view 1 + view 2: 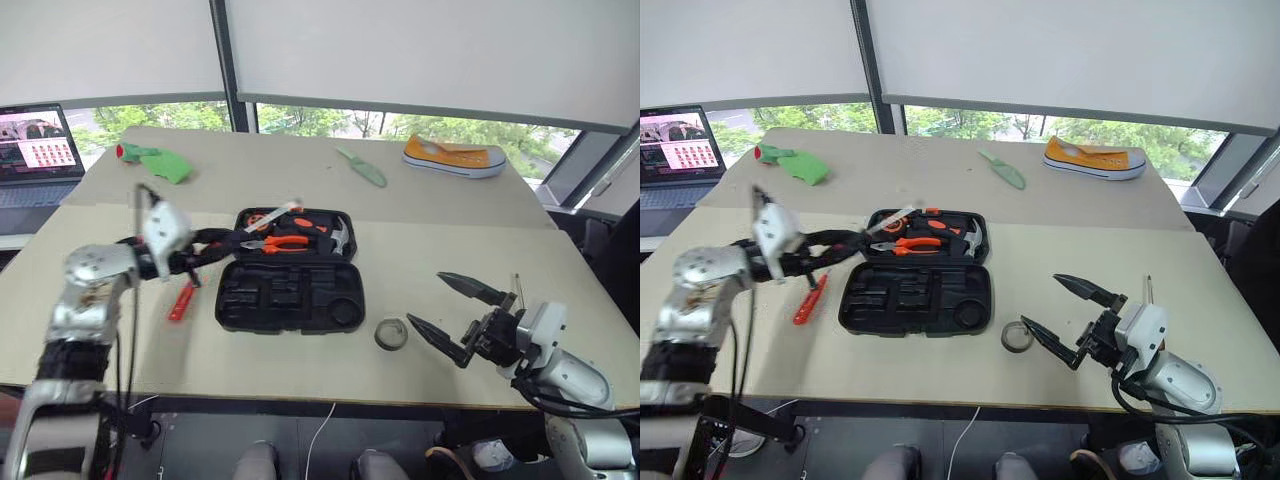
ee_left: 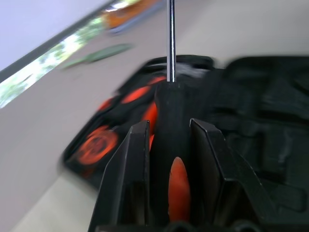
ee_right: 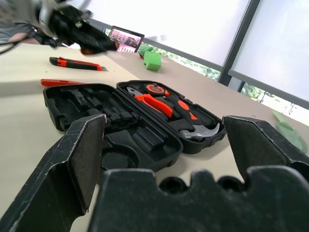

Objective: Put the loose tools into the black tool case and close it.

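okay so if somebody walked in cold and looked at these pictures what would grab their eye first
Probably the black tool case lying open mid-table, with orange-handled pliers and a hammer in its far half. Next, the left gripper at the case's left edge, shut on a screwdriver whose shaft points over the case. The right gripper hangs open near a small grey tape roll.

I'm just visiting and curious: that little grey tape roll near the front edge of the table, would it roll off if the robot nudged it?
Probably not. The tape roll lies flat on its side, so a nudge would likely slide it over the table. It looks small and hollow, so probably light. Tipped onto its rim, it could roll.
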{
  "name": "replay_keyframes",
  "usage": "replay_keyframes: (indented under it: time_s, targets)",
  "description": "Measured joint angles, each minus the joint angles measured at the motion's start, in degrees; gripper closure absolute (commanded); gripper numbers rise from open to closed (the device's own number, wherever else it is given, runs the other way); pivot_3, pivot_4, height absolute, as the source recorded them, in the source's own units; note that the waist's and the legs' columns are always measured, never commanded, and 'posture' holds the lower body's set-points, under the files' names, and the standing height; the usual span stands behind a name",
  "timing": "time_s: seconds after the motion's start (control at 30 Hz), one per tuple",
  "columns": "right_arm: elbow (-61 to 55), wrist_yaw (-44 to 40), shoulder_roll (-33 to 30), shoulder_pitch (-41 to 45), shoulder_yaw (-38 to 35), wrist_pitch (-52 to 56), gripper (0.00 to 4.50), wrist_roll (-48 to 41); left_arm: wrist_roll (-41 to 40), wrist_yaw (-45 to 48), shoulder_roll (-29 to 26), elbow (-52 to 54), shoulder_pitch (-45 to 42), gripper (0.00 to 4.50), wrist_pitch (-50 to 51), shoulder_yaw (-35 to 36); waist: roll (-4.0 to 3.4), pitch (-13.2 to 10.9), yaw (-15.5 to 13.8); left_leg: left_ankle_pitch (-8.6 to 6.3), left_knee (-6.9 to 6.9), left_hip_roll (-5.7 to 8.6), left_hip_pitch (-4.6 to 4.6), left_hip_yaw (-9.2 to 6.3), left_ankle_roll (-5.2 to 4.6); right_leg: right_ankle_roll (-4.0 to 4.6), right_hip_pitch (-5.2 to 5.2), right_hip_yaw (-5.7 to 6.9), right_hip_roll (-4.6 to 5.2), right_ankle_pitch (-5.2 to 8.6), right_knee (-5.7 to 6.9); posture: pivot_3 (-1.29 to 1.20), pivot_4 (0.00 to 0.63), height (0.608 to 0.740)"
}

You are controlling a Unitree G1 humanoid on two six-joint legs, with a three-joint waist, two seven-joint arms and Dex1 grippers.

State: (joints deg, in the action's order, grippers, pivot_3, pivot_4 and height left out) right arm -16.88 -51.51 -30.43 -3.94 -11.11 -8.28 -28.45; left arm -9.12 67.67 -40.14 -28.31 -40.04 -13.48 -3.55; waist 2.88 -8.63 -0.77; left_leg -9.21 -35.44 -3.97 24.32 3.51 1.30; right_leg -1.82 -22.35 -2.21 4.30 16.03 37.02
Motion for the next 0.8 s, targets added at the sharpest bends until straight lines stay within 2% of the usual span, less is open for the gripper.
replay_keyframes:
  time_s: [0.17,0.33,0.57,0.8]
  targets:
    - [-0.2,-0.3,0.1,-0.1,0.4,0.1,0.0,0.0,11.3,-0.2,2.1,-16.3,-9.3,3.67,-14.6,-7.6,-0.02,0.0,0.7,-0.12,-0.3,0.0,0.18,-0.02,-0.17,-0.15,-0.04,-0.07,-0.04,0.02,0.01,0.0,0.15,0.74]
    - [-1.3,0.0,0.6,-2.9,0.3,0.0,0.0,0.1,15.1,0.6,2.6,-25.7,-11.9,3.67,-21.5,-10.0,-0.03,0.0,0.6,-0.14,-0.43,0.0,0.37,-0.02,-0.19,-0.23,-0.12,-0.03,-0.01,0.01,0.02,0.0,0.15,0.74]
    - [-2.5,1.4,1.9,-5.5,0.3,-0.1,0.0,0.2,19.3,-1.1,3.0,-30.3,-14.2,3.67,-22.6,-11.4,-0.04,0.0,0.3,-0.13,-0.59,0.0,0.33,-0.04,-0.19,-0.33,-0.06,-0.03,-0.01,-0.04,0.08,0.0,0.15,0.74]
    - [-3.5,1.8,2.4,-6.1,0.3,-0.1,0.0,0.2,19.5,-2.9,5.8,-31.0,-14.4,3.67,-18.8,-10.9,-0.04,0.0,0.1,-0.13,-0.68,0.01,0.38,-0.06,-0.19,-0.35,-0.03,-0.03,0.0,-0.07,0.08,0.0,0.15,0.74]
